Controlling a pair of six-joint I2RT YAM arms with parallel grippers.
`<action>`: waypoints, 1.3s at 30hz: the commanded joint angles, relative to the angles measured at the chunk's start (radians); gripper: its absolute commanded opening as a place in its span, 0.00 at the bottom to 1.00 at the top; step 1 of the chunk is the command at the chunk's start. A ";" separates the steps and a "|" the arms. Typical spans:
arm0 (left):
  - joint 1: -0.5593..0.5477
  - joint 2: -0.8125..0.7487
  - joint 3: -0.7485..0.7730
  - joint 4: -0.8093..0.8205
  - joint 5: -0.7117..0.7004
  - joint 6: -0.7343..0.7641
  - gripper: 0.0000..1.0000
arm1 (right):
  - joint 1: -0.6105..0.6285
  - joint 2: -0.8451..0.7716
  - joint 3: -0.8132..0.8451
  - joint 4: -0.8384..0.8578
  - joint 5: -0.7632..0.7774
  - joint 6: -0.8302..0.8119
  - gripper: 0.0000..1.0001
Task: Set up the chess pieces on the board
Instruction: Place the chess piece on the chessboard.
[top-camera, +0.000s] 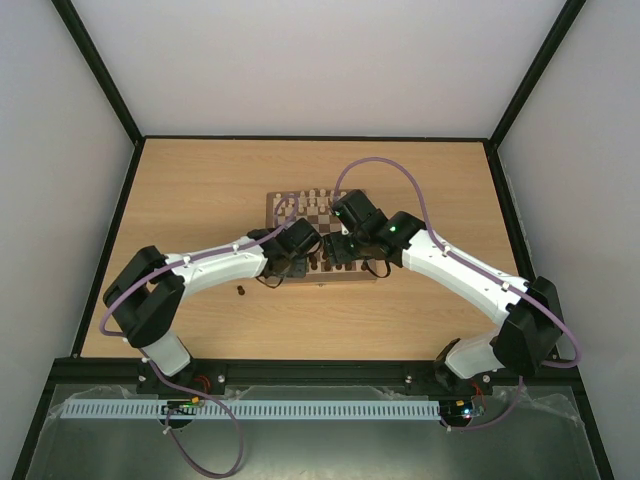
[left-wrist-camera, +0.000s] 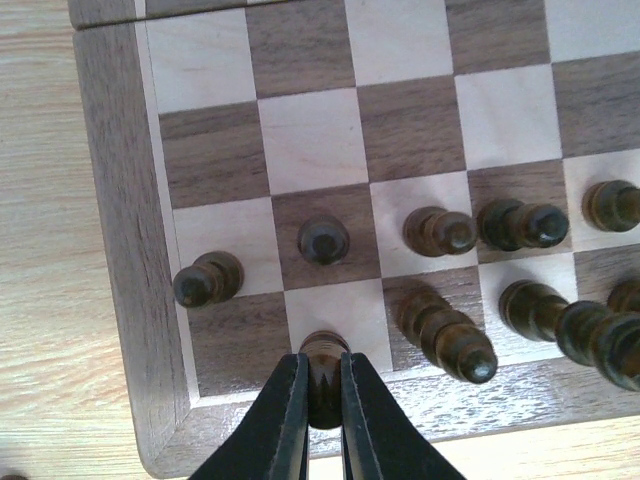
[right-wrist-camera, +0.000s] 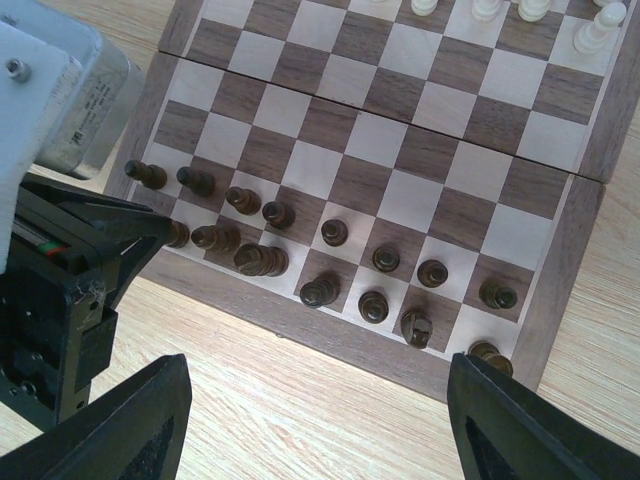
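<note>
The left gripper (left-wrist-camera: 322, 366) is clamped on a dark piece (left-wrist-camera: 322, 346), its two black fingers (left-wrist-camera: 285, 410) pressed against the piece's sides; that piece sits over a pale square in the nearest row of the board (right-wrist-camera: 400, 200), one square in from the corner, though I cannot tell whether its base touches the wood. Just beyond it, in the left wrist view, a line of dark pawns (left-wrist-camera: 323, 240) stands one per square; further along the nearest row, taller dark pieces (left-wrist-camera: 445, 330) lean across the view. The right gripper (right-wrist-camera: 318, 410) hangs above the board, its fingers (right-wrist-camera: 120, 420) spread wide and grasping nothing. From the right wrist, the other dark pieces (right-wrist-camera: 385, 259) fill the two rows nearest the arms, not all centred on their squares; the cream pieces (right-wrist-camera: 530, 10) stand along the far edge. From above, both arms meet over the near half of the board; one stray dark piece (top-camera: 240, 291) lies on the table beside the left arm, well apart from the board.
</note>
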 joint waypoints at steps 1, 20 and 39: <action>-0.013 0.011 -0.023 -0.009 -0.013 -0.014 0.09 | 0.005 -0.010 -0.004 -0.018 -0.011 -0.009 0.71; -0.020 0.021 -0.012 0.036 -0.024 -0.008 0.09 | 0.005 -0.016 -0.012 -0.015 -0.009 -0.009 0.71; -0.034 -0.091 0.009 -0.031 -0.045 -0.023 0.36 | 0.004 -0.017 -0.011 -0.018 -0.013 -0.009 0.71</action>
